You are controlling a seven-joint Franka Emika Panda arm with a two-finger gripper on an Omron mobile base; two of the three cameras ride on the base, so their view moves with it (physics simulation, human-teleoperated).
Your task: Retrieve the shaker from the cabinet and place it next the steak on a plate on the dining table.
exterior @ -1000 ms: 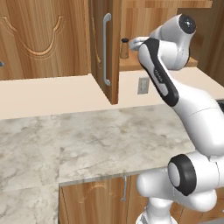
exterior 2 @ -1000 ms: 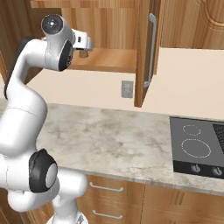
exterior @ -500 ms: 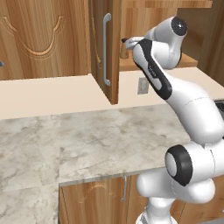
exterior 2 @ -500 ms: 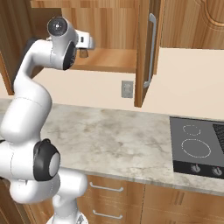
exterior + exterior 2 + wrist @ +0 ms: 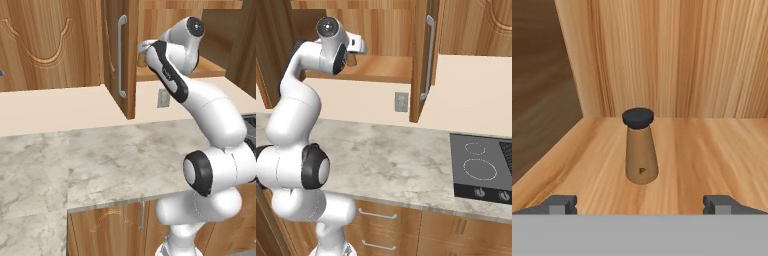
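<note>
The arm is up at the cabinet (image 5: 428, 60) now, door swung wide, hand poked in over the bottom shelf (image 5: 712, 150). Through the hand camera the shaker (image 5: 641, 147) stands upright, dead centre, a little way ahead on the wood, dark cap on top, tapered body widening to the base. The gripper (image 5: 641, 202) is spread as wide as it goes, one fingertip low on each side, and it grips nothing; the shaker stands ahead of the tips, not yet between them.

From the right base camera the hand (image 5: 353, 45) hangs just at the mouth of the opening, above the front lip of the shelf.

So the step in hand looks like the final reach before the grasp, and here is where it could slip:

- The shaker is narrow up top and wider below. Close too high and the pads may pinch the taper and squirt it downward or tip it (that little cap gives no real purchase).
- Push forward too fast or too low and the palm or a fingertip could nudge the base, toppling it or sending it sliding toward the back wall.
- The cabinet's side wall (image 5: 547, 90) sits close on the hand camera's left; drift that way and a spread finger may scrape it.
- Coming back out, the open door stands just beside the arm's path, and a wide swing could clip it.
</note>
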